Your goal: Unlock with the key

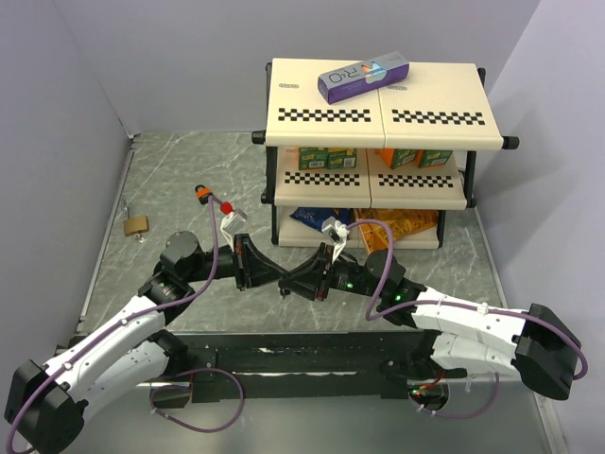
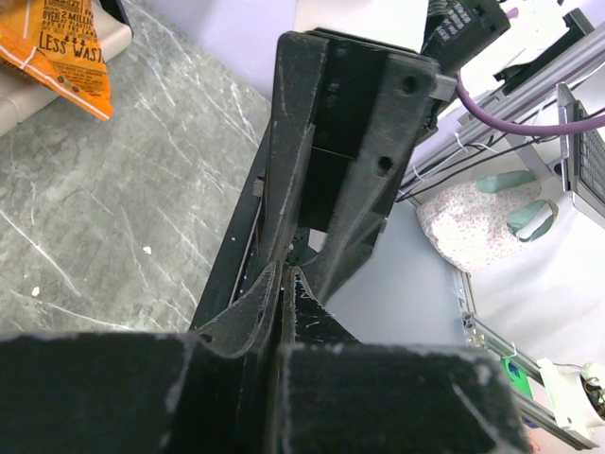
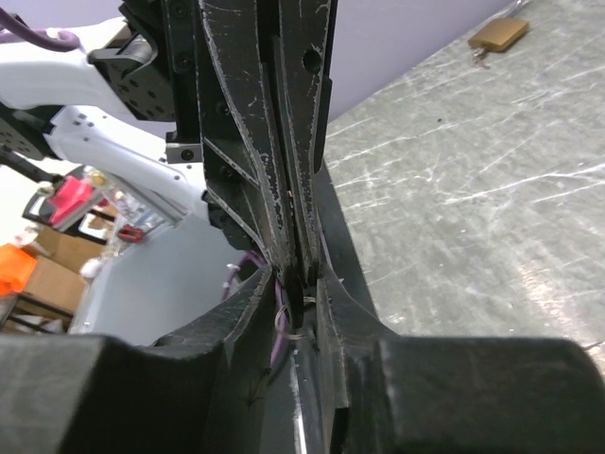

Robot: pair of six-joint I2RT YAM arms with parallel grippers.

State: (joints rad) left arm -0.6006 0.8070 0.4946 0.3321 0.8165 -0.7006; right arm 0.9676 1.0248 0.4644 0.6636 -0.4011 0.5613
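My two grippers meet tip to tip over the table's near middle. The left gripper (image 1: 276, 277) (image 2: 284, 270) is shut, and its fingers (image 3: 284, 142) pinch the key (image 3: 297, 307), a small dark piece with a thin wire ring hanging at their tips. My right gripper (image 1: 295, 284) (image 3: 295, 284) faces it with its jaws on either side of the key and ring. A narrow gap still shows on one side. The small brass padlock (image 1: 136, 224) (image 3: 498, 34) lies on the table at far left, well away from both grippers.
A three-level cream shelf rack (image 1: 378, 118) stands at the back with a purple box (image 1: 363, 78) on top, cartons on the middle shelf and snack bags (image 1: 402, 225) at the bottom. An orange-and-red cable end on my left arm shows left of the rack. A grey wall borders the left.
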